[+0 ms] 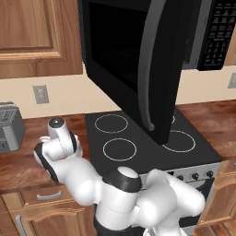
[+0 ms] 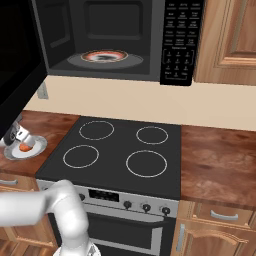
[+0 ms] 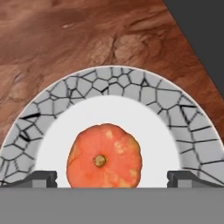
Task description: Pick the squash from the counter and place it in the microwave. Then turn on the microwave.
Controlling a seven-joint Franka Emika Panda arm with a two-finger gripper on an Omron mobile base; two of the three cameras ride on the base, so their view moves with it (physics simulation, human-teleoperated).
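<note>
The hand [image 3: 112,177] hangs wide open over the squash [image 3: 104,156], which sits on a crackle-rimmed plate [image 3: 131,85] on the worktop [image 3: 65,39]. A closing pinch could roll the round squash aside. Farther off, the microwave [image 2: 107,37] stands open, its door [image 1: 138,69] overhanging the stovetop [image 2: 120,150].

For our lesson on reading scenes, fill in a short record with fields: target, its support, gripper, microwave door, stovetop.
target: small round orange-red squash, stem facing the hand camera
support: white plate with grey cracked-pattern rim on the reddish-brown wooden counter
gripper: gripper open, fingertips either side of the squash, not closed on it
microwave door: large black microwave open, turntable visible
stovetop: black four-ring stovetop bare
</note>
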